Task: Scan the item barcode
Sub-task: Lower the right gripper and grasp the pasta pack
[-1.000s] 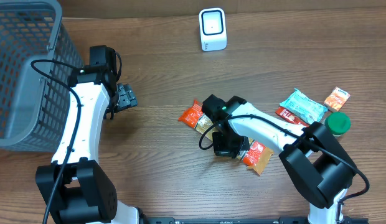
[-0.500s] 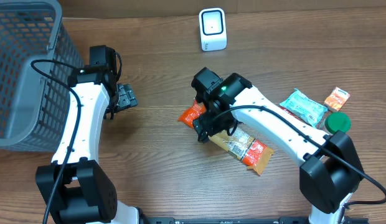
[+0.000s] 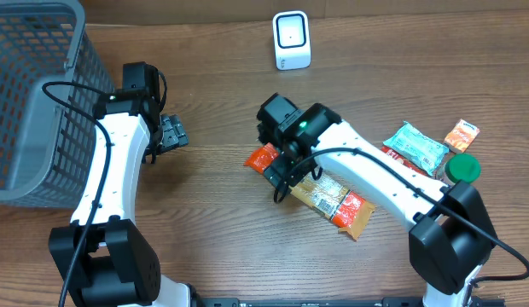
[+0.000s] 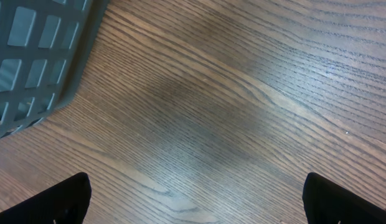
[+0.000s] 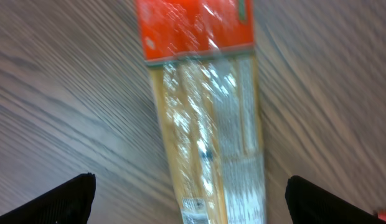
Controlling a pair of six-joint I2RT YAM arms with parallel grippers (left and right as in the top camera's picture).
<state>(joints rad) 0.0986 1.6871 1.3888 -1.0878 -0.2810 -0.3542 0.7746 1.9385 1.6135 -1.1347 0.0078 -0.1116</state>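
Change: right pincer (image 5: 194, 200) sat low and shut over the packet (image 3: 337, 203) a second ago. Now it is raised, fingers wide apart, holding nothing. Packet lies flat mid-surface, toward the near right, well apart from the scanner (image 3: 291, 40) at the far edge (no scan yet; a fresh grasp looks needed). The left pincer (image 4: 194, 199) is also apart, over bare wood beside the basket (image 4: 37, 56).

Right wrist view is smeared. A pale label on the packet may be the barcode, unreadable. Overhead, the arm covers the packet's middle.
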